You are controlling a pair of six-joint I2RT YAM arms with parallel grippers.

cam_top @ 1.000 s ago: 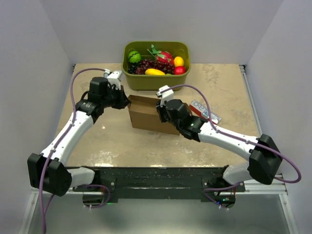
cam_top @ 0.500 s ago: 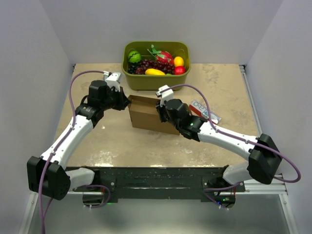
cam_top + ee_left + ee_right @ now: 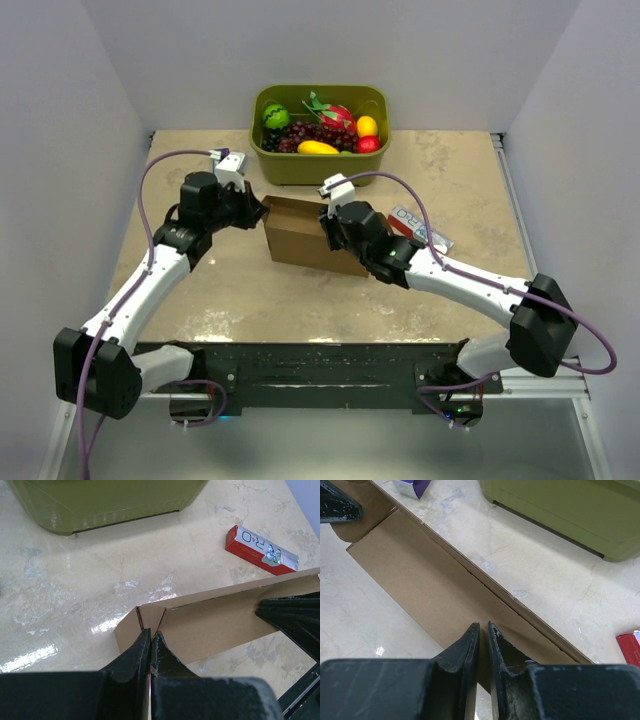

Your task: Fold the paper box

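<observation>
The paper box (image 3: 303,238) is a brown cardboard sheet standing partly folded in the middle of the table, one long wall raised. My left gripper (image 3: 262,211) is at its left end. In the left wrist view the jaws (image 3: 151,633) are shut on the end flap at the corner of the paper box (image 3: 215,622). My right gripper (image 3: 329,226) is at the middle of the long wall. In the right wrist view its jaws (image 3: 483,626) are nearly closed across the long wall of the paper box (image 3: 405,567).
An olive-green tub (image 3: 318,165) of fruit stands just behind the box, also seen as the tub (image 3: 100,505) and the tub (image 3: 570,515). A red and white carton (image 3: 421,229) lies right of the box, the same carton (image 3: 260,550).
The left arm's elbow has drifted slightly left. Both grippers and the box stay where they were.
</observation>
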